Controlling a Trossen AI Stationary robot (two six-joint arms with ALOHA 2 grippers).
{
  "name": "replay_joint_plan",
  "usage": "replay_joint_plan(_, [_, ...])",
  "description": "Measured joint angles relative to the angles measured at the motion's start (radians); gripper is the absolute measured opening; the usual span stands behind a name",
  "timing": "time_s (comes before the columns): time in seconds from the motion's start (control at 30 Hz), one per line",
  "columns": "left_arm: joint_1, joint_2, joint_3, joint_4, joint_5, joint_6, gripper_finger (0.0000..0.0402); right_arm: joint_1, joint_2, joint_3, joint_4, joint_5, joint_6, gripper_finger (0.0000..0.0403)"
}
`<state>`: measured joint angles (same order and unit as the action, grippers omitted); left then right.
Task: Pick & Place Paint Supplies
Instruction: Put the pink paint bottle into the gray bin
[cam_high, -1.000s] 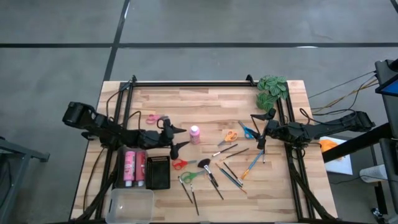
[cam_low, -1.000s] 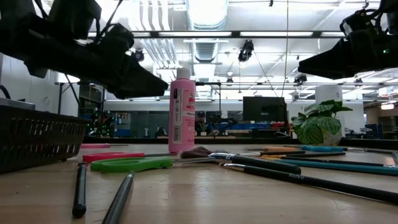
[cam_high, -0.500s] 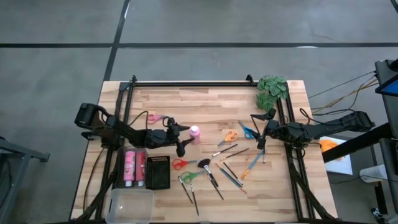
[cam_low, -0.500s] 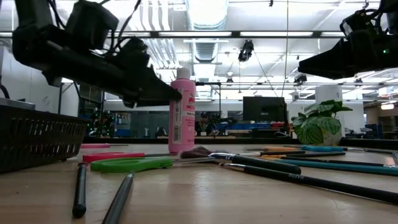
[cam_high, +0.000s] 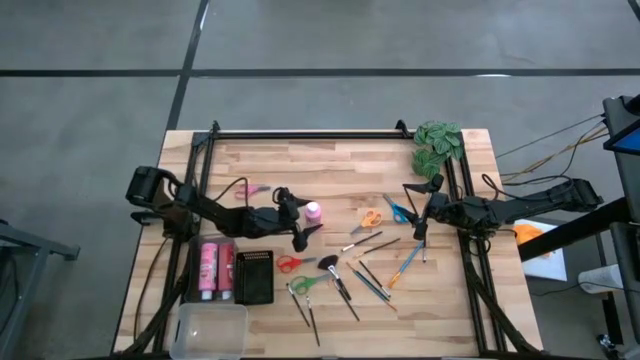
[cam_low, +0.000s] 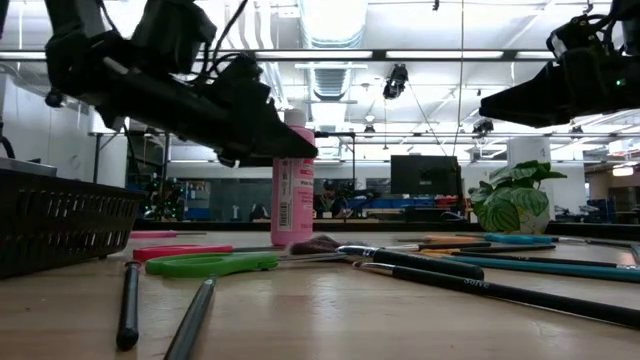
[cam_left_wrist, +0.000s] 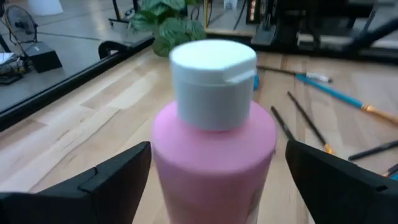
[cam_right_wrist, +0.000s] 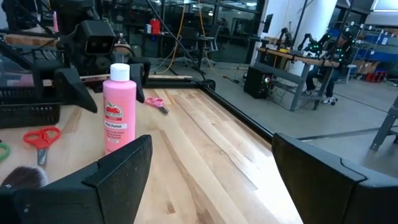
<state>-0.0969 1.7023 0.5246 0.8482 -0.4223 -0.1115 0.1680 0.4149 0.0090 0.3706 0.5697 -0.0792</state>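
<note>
Behind the left end effector (cam_low: 300, 150), spread around it, the pink bottle (cam_low: 292, 195) shows only partly.

Overhead, counter-level and two wrist cameras all frame the pink bottle (cam_high: 313, 212) standing mid-counter (cam_high: 340, 160); left wrist closest.

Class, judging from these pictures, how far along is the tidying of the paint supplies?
Done: two paint bottles are beside the black basket. In hand: the left hand, open, straddles the upright pink bottle without gripping it. Left: scissors and brushes scattered on the table; the right hand waits open.
</note>
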Motion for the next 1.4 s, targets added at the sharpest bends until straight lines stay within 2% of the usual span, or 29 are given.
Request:
replay_joint_plan(0.13, [0.015, 0.0, 0.042, -0.081, 0.0, -0.001, 0.0374, 0.0, 0.0, 0.0, 0.0, 0.0, -0.001, 0.0329])
replay_joint_plan(0.33, [0.027, 0.0, 0.046, -0.091, 0.004, -0.019, 0.0353, 0.0, 0.0, 0.0, 0.0, 0.0, -0.002, 0.0329])
replay_joint_plan(0.47, [0.027, 0.0, 0.046, -0.091, 0.008, -0.02, 0.0316, 0.0, 0.0, 0.0, 0.0, 0.0, -0.001, 0.0329])
replay_joint_plan(0.77, [0.027, -0.001, 0.045, -0.09, 0.014, -0.02, 0.0207, 0.0, 0.0, 0.0, 0.0, 0.0, -0.002, 0.0329])
replay_joint_plan(0.87, [0.027, -0.001, 0.045, -0.09, 0.021, -0.02, 0.0183, 0.0, 0.0, 0.0, 0.0, 0.0, 0.0, 0.0329])
replay_joint_plan(1.0, [0.027, -0.001, 0.045, -0.09, 0.022, -0.02, 0.0175, 0.0, 0.0, 0.0, 0.0, 0.0, -0.001, 0.0329])
replay_joint_plan(1.2, [0.027, -0.012, 0.044, -0.09, 0.027, -0.023, 0.0185, 0.0, 0.0, 0.0, 0.0, 0.0, -0.001, 0.0329])
replay_joint_plan(1.33, [0.027, -0.09, 0.052, -0.146, 0.027, -0.029, 0.0186, 0.0, 0.0, 0.0, 0.0, 0.0, -0.001, 0.0329])
replay_joint_plan(1.4, [0.027, -0.157, 0.071, -0.247, 0.024, -0.058, 0.0186, 0.0, 0.0, 0.0, 0.0, 0.0, -0.002, 0.0329])
